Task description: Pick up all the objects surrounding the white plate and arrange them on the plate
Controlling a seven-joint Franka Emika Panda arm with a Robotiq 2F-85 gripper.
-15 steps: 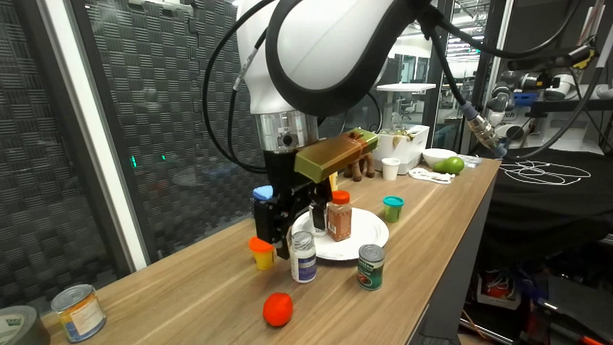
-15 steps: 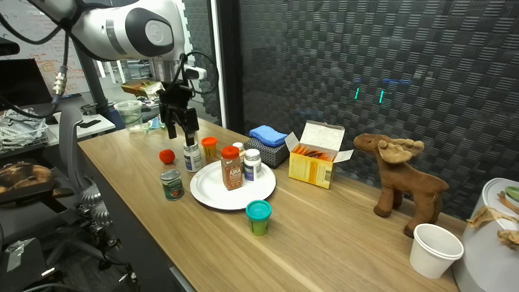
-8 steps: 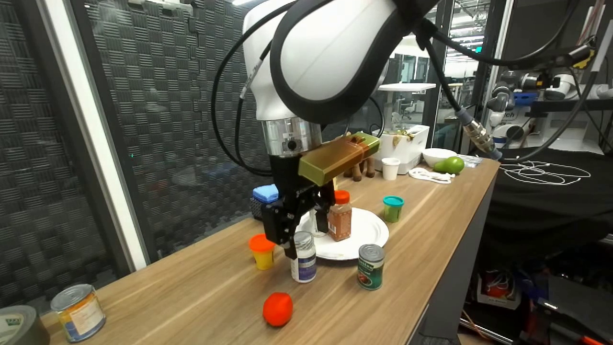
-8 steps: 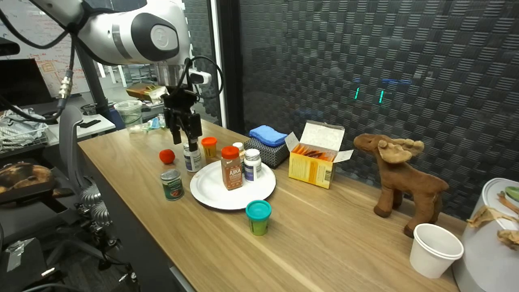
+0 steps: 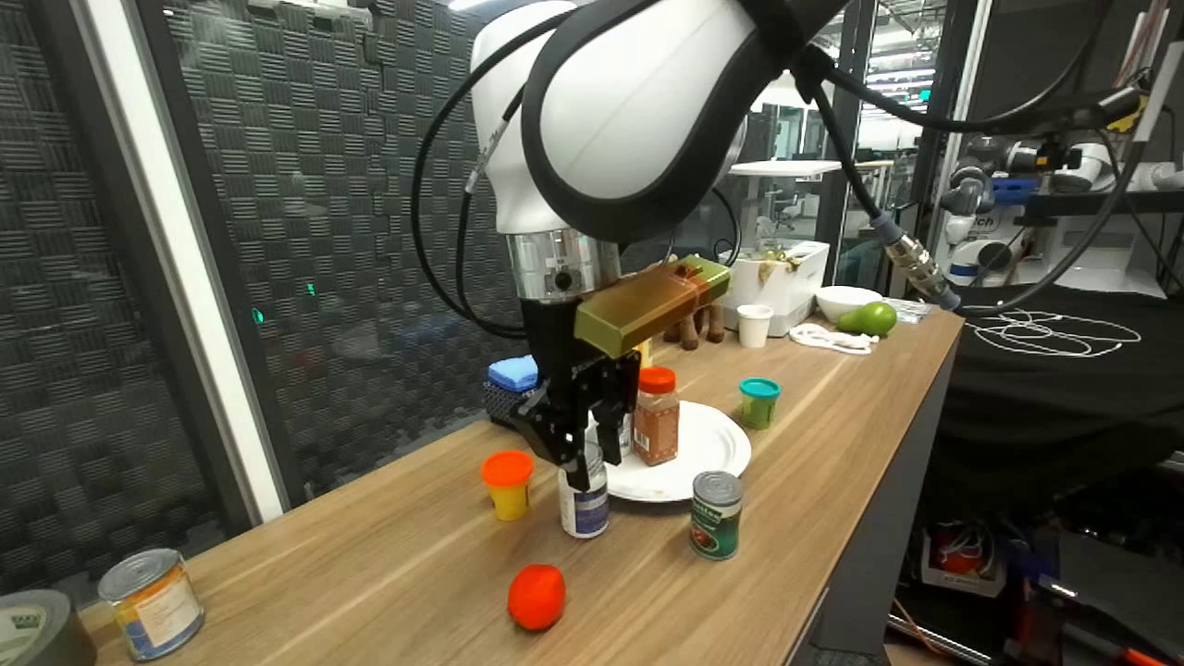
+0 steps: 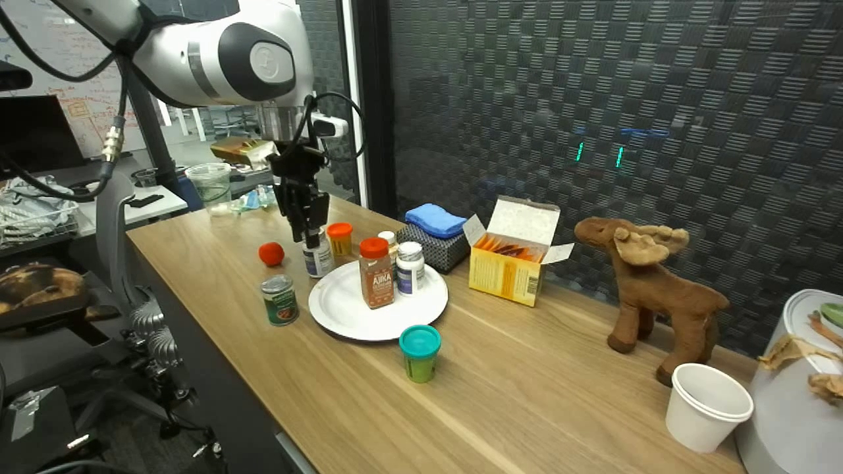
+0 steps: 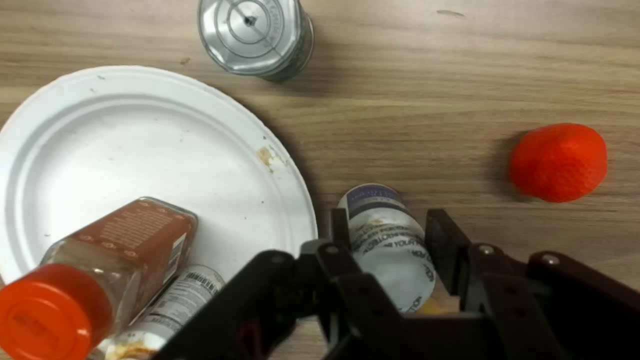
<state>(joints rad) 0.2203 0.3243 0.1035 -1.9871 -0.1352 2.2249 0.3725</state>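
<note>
My gripper [image 7: 390, 222] is shut on a white bottle [image 7: 395, 270] with a purple label, one finger on each side of its upper part. The bottle stands just off the rim of the white plate [image 7: 150, 135]. On the plate are a red-capped spice jar [image 6: 377, 283], a white bottle with a purple label [image 6: 409, 273] and a small bottle [image 6: 387, 238] partly hidden behind the jar. Around the plate stand a green can [image 5: 716, 527], a red ball [image 5: 536, 597], an orange-lidded yellow tub [image 5: 508, 490] and a teal-lidded green tub [image 6: 420, 359].
Behind the plate, a dark box [image 6: 448, 253] with a blue cloth [image 6: 435, 219] sits near an open yellow box [image 6: 504, 276]. A plush moose [image 6: 658, 289] and paper cups [image 6: 705, 408] stand farther along. A yellow can [image 5: 153, 606] and tape roll [image 5: 42, 629] occupy a corner.
The gripper came down a little over the bottle, and its jaws have closed on it. The bottle has shifted slightly in both exterior views. The other objects have stayed put.
</note>
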